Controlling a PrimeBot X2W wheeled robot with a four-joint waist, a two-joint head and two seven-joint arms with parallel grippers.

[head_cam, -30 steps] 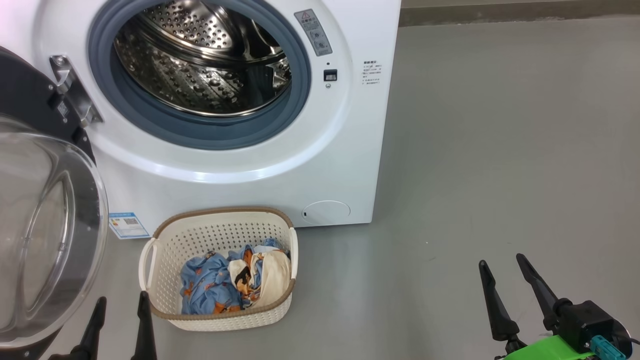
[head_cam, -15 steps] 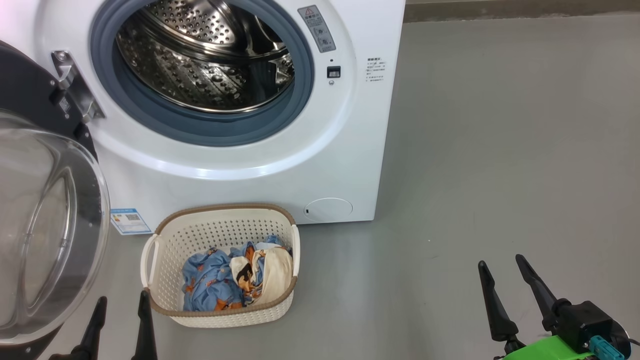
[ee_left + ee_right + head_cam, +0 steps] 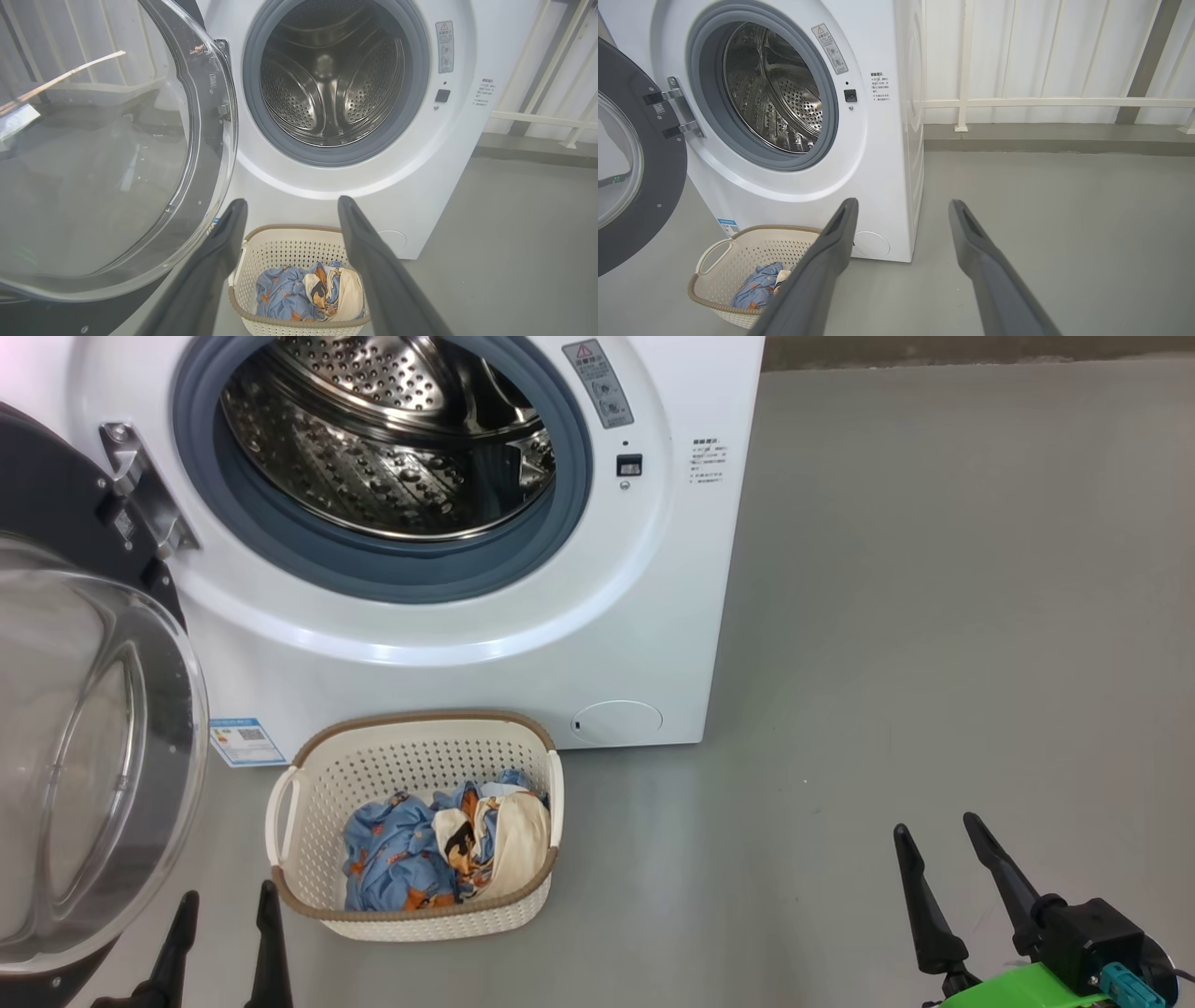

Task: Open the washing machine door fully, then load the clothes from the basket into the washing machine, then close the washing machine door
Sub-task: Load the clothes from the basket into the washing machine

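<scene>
The white washing machine [image 3: 653,569] stands with its steel drum [image 3: 392,448] exposed. Its washing machine door [image 3: 84,756], black-rimmed with a clear glass bowl, hangs swung out on the left. On the floor against the machine's front sits the cream basket [image 3: 411,747], holding the clothes [image 3: 411,859]: light blue printed fabric beside a cream piece. My left gripper [image 3: 230,890] is open just left of the basket's near corner, close to the door. My right gripper [image 3: 935,822] is open far to the right over bare floor. The left wrist view looks over the basket [image 3: 289,247] into the drum.
Grey floor [image 3: 934,616] stretches to the right of the machine. A white railing [image 3: 1017,102] and a low kerb run behind it. A blue label [image 3: 235,739] sits low on the machine's front. The door's glass bowl [image 3: 93,163] bulges towards my left arm.
The head picture has drifted, so machine and basket sit slightly further right and higher: the camera moved. Both grippers hold the same spots in the picture, still open.
</scene>
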